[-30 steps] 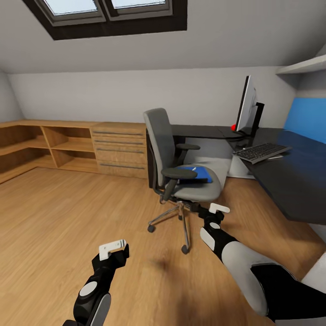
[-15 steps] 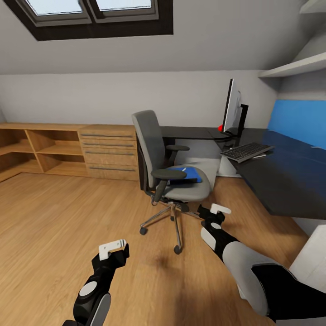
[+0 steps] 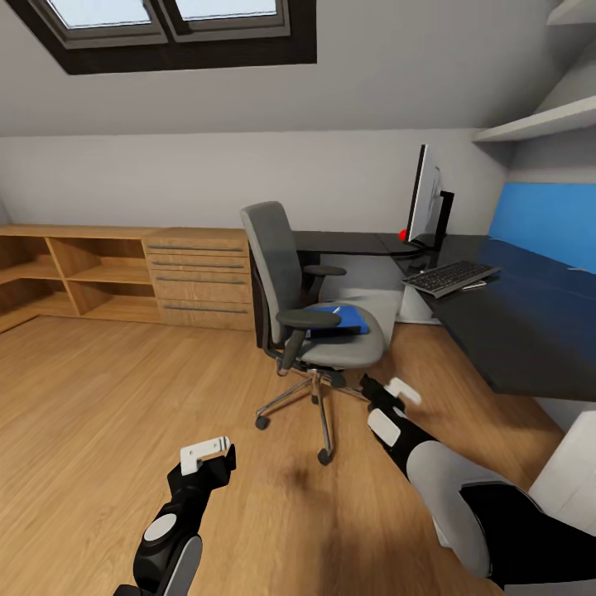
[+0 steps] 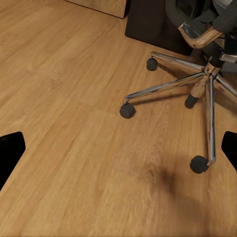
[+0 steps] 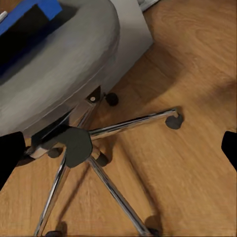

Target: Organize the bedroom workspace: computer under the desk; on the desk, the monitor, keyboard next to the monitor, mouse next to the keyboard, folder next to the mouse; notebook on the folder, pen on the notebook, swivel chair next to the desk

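Observation:
The grey swivel chair (image 3: 302, 285) stands on the wood floor, a little off the black desk (image 3: 513, 331). On its seat lies the blue folder (image 3: 346, 318) with a thin white pen (image 3: 334, 310) on it. The monitor (image 3: 424, 197) and keyboard (image 3: 451, 277) are on the desk, and the light grey computer (image 3: 368, 285) stands beneath it. Notebook and mouse are out of view. My right gripper (image 3: 401, 389) hangs open just in front of the chair's chrome base (image 5: 106, 133). My left gripper (image 3: 207, 452) is open over bare floor, left of the casters (image 4: 127, 110).
A wooden cabinet with bar handles (image 3: 199, 277) and open shelves (image 3: 74, 277) line the back wall. A small red object (image 3: 404, 234) sits by the monitor stand. A wall shelf (image 3: 538, 124) juts out above the desk. A skylight (image 3: 165, 25) is overhead.
The camera swung right early on, shifting the whole picture left. Since then the view holds still, and my right gripper has dipped slightly and turned. The left arm has not moved.

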